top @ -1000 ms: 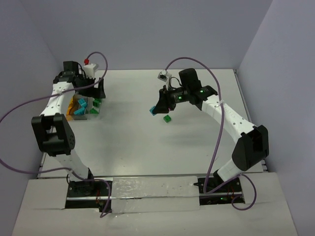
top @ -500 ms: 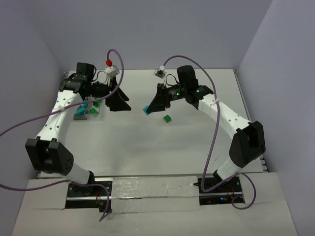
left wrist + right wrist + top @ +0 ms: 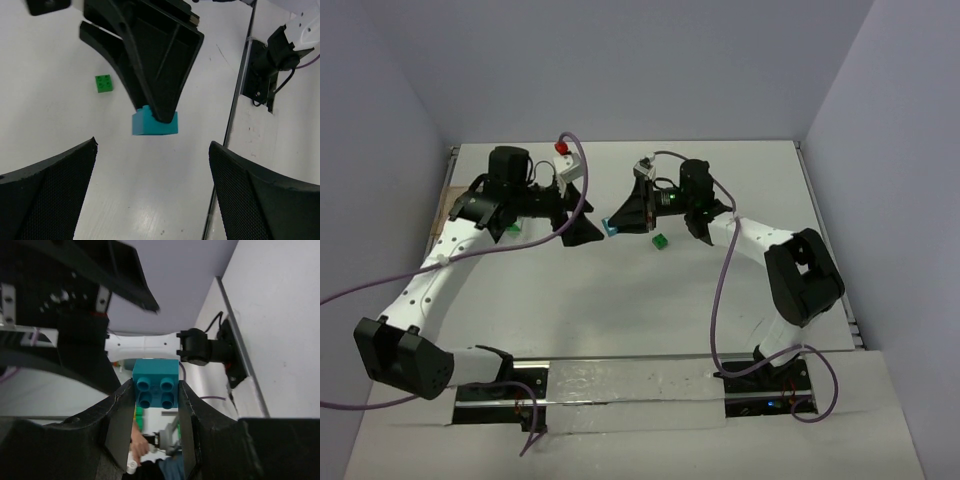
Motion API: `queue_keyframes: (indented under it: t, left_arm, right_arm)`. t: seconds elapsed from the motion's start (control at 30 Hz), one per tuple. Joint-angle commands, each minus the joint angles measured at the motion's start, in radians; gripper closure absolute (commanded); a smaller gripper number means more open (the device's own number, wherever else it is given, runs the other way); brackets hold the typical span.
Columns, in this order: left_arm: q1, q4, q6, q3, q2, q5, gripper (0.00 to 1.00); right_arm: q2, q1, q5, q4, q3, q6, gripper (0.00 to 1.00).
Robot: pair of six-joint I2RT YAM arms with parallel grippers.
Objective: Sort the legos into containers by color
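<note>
While pinched, teal lego (image 3: 155, 384) (four studs) faces wristward.

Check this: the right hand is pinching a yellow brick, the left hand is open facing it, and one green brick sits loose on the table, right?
The right wrist view shows the right hand pinching a teal brick, not yellow. The left hand is open facing it; the green brick sits loose.

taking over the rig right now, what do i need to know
Right gripper: shut on teal brick, held above the table.
Left gripper: open, facing that brick, not touching it.
Green brick: loose on the table beside them.
Containers: not clearly in view, so what is sorted cannot be told.
Left to do: bin the teal brick, then the green one.
</note>
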Motion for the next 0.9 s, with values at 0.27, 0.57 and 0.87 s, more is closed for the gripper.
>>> queue_keyframes:
  t: [0.27, 0.57, 0.87]
  left_arm:
    - [-0.130, 0.068, 0.008, 0.063, 0.062, -0.172, 0.01]
    - [-0.149, 0.086, -0.001, 0.070, 0.077, -0.227, 0.25]
    - [-0.152, 0.077, -0.011, 0.071, 0.098, -0.218, 0.70]
  right_arm:
    - [0.056, -0.003, -0.050, 0.208, 0.038, 0.286, 1.00]
    - [0.057, 0.000, -0.064, 0.206, 0.044, 0.304, 1.00]
    - [0.054, 0.001, -0.062, 0.200, 0.040, 0.291, 1.00]
